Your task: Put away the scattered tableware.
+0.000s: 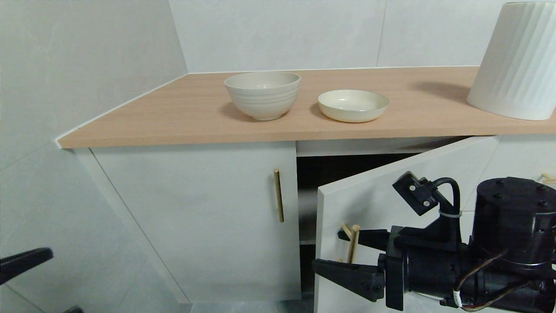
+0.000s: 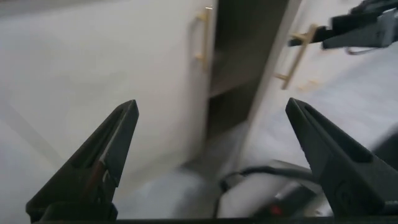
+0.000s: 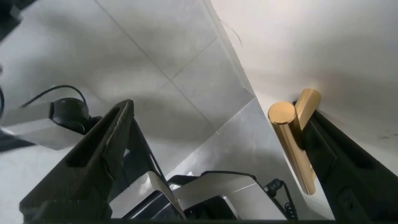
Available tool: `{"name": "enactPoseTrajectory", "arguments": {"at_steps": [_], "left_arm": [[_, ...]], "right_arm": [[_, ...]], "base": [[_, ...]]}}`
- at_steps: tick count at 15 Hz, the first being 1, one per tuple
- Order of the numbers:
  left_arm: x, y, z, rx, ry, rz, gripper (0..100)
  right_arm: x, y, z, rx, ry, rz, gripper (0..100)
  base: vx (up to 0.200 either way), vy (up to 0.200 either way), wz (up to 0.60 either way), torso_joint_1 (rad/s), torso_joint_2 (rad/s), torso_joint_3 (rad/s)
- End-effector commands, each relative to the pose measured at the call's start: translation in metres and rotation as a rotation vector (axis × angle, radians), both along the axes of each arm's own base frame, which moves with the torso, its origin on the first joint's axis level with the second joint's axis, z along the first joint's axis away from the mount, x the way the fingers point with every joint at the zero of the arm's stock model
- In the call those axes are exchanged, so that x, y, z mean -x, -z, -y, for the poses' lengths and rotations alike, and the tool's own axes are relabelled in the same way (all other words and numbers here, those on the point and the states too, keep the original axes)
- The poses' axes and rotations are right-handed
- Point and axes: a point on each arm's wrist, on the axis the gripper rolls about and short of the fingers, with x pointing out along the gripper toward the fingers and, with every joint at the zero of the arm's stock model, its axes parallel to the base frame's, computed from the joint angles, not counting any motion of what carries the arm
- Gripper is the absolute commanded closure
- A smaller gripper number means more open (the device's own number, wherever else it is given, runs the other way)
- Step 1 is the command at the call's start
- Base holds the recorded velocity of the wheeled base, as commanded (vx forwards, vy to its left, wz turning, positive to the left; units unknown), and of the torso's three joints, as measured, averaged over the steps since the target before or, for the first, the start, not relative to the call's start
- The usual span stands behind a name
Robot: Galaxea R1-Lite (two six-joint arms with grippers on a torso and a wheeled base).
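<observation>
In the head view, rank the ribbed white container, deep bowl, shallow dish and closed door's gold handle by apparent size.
1. ribbed white container, partly cut off
2. deep bowl
3. shallow dish, nearly as wide as the bowl but much lower
4. gold handle, slimmest

The ribbed white container [image 1: 517, 61] runs off the top and right edges of the head view, so its rim is lost to me; the cupboard opening [image 1: 347, 167] is dark, and I cannot tell what sits inside; the open door [image 1: 373, 195] is cut by the bottom edge and partly covered by the right arm; the right gripper [image 1: 326, 248] has its upper finger [image 1: 369, 238] crossed by the gold handle [image 1: 354, 243]; of the left gripper [image 2: 210, 106] the head view gives me one black finger [image 1: 24, 263], clipped at the left edge, and the tip of the other at the bottom edge; my left wrist view is smeared, so the closed door's handle [image 2: 200, 37] is just a soft streak.
</observation>
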Motion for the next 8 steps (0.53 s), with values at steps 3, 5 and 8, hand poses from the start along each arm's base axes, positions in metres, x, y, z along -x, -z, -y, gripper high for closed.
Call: {"name": "enactPoseTrajectory", "arguments": {"at_steps": [3,5,8], "left_arm": [[-0.118,0.001,0.027,0.009,0.180,-0.202,0],[-0.154,0.033,0.055,0.050,0.260,-0.343,0],[-0.165,0.066,0.079,0.057,0.321,-0.415,0]], "right_arm": [[0.000,0.000,0.000,-0.003,-0.001,0.003,0],[0.000,0.000,0.000,-0.001,-0.001,0.003,0],[0.001,0.000,0.001,-0.001,-0.001,0.003,0]], "base": [[0.000,0.000,0.00,0.000,0.00,0.000],[0.000,0.000,0.00,0.000,0.00,0.000],[0.000,0.000,0.00,0.000,0.00,0.000]]}}
